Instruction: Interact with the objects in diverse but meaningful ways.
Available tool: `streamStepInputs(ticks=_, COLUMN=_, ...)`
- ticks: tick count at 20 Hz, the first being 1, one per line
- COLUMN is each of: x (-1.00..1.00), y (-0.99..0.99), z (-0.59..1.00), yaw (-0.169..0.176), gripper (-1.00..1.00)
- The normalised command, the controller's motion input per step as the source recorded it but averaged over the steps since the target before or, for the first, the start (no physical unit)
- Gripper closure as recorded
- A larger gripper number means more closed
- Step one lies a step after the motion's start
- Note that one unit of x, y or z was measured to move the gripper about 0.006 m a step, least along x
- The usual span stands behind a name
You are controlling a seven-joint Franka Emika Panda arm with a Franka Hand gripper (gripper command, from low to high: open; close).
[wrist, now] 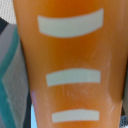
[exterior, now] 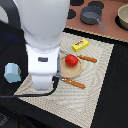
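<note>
Tomato on plate, mat-centre

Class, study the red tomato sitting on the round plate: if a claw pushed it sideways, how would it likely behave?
The red tomato looks round and smooth, so it would probably roll rather than slide. The tan plate looks shallow, so it may escape onto the woven mat. Its glossy skin suggests hard, light plastic, possibly slippery to pinch.
</note>
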Motion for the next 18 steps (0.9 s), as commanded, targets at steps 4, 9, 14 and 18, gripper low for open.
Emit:
streamStepInputs(ticks=4, x=-0.92, y=0.57, z=0.43, yaw=0.000, gripper=1.00)
streamStepInputs(ticks=9, x=-0.86, y=0.63, z=0.21, yaw=0.000, gripper=1.00)
streamStepInputs(ticks=14, x=-0.80, y=0.64, z=-0.06, yaw=0.000, gripper=1.00)
streamStepInputs(ticks=18, x=-0.67, y=0.61, z=-0.40, yaw=0.000, gripper=1.00)
